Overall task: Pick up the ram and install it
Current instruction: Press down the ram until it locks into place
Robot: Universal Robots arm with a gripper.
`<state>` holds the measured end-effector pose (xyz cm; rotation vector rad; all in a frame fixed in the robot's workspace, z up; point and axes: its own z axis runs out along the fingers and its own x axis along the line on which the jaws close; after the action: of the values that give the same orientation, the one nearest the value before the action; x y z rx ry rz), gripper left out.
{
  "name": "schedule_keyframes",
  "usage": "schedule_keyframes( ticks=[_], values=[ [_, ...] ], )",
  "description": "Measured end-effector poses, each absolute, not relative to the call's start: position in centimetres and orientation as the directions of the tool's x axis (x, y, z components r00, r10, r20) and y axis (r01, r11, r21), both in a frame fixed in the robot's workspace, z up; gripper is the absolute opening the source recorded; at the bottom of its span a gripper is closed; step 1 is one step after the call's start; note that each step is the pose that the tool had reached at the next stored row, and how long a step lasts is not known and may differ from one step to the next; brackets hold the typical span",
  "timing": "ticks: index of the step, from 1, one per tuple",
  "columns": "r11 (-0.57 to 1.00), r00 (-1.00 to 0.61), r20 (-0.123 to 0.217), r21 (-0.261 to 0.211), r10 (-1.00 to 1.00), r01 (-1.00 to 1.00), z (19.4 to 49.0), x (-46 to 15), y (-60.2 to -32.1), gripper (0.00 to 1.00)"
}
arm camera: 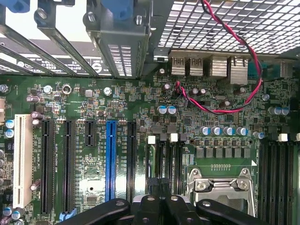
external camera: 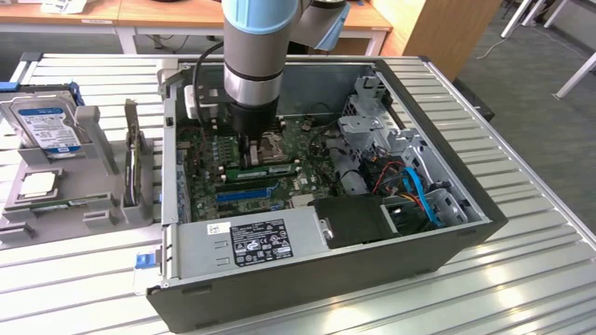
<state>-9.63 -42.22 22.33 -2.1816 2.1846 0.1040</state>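
Note:
The ram (external camera: 270, 169), a narrow green stick, stands on edge in a slot on the motherboard (external camera: 206, 157) inside the open computer case. My gripper (external camera: 250, 159) reaches straight down into the case and sits over the ram, a little left of its middle in the exterior view. In the wrist view my black fingers (arm camera: 149, 206) are pressed together, so the gripper (arm camera: 161, 199) is shut over the memory slots (arm camera: 164, 157). Whether the fingers clamp the stick or only rest on its top edge I cannot tell.
A grey holder (external camera: 102, 209) at the exterior view's left carries a blue-labelled hard drive (external camera: 47, 125), an upright expansion card (external camera: 135, 164) and another green stick (external camera: 67, 204). The power supply (external camera: 251, 241), drive cage (external camera: 373, 132) and cables (external camera: 419, 192) crowd the case. A red-black wire (arm camera: 234, 42) loops above the board.

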Motion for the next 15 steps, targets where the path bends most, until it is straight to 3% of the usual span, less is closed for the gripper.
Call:
schedule_keyframes(
  ticks=[15],
  values=[
    [0.001, -0.002, -0.084, 0.01, -0.996, -1.0, 23.9, -9.6, -42.2, 0.1]
  ],
)
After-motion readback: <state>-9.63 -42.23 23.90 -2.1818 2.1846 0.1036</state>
